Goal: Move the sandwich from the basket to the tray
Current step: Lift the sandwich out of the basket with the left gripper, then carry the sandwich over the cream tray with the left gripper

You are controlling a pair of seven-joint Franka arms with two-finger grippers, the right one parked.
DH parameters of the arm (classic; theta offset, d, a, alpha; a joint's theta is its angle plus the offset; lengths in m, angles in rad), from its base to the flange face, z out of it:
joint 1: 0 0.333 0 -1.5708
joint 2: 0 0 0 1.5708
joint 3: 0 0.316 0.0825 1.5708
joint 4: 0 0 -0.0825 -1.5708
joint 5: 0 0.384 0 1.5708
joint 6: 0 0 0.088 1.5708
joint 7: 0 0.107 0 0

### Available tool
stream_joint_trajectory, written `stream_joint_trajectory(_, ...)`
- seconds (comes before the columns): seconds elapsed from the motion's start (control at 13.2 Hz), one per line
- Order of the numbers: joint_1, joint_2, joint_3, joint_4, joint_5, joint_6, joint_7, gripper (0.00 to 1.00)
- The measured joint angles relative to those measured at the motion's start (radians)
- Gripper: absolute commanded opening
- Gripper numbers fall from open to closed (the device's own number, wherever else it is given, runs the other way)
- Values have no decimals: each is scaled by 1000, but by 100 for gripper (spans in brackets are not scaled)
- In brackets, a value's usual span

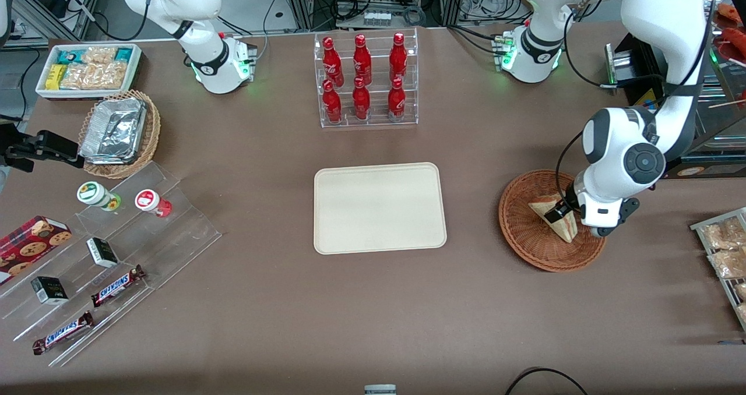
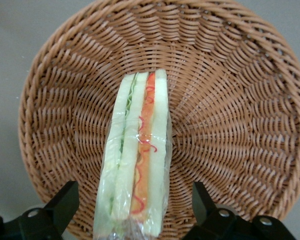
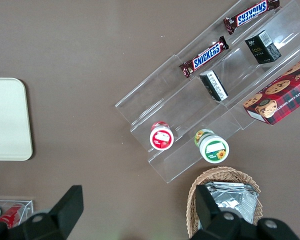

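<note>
The sandwich (image 1: 555,219) lies in the basket (image 1: 524,237), which sits on the bench (image 1: 373,313) toward the working arm's end. The tool (image 1: 560,208) hangs directly over it, above the basket's rim.

In the left wrist view the sandwich (image 2: 137,155) shows its cut edge upward, with a red stripe and a green stripe of filling between pale bread, all under clear wrap. Its long axis runs straight away from the tool (image 2: 135,210), passing through the gap between the two fingers (image 2: 65,202). The fingers stand wide apart, one on each side of the sandwich's near end, and neither seems to touch it; the tool holds nothing. So the closing line of the fingers crosses the sandwich's narrow width, bread face to bread face, which looks like the right way to pinch it.

As I judge it, the coming move turns on this alignment: a short descent, then a squeeze across the thin dimension. The wrap looks slippery and the bread soft, so a firm but gentle close would suit.

The tray (image 1: 380,207) lies bare at the middle of the bench, well apart from the basket, toward the parked arm's end. The carry therefore runs sideways along the bench.
</note>
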Motion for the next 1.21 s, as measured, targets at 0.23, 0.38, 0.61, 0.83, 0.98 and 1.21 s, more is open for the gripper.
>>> stream_joint_trajectory(0.23, 0, 10, 0, -29, 0, 31, -21, 0)
stream_joint_trajectory(0.38, 0, 4, -1, -28, 0, 18, -24, 0)
stream_joint_trajectory(0.61, -5, -31, -11, 7, 3, -82, -18, 0)
stream_joint_trajectory(0.83, -71, -70, -28, 79, 6, -211, 27, 0)
stream_joint_trajectory(0.98, -150, -75, -33, 117, 6, -260, 62, 0)
stream_joint_trajectory(1.21, -296, -68, -39, 158, 6, -287, 68, 0)
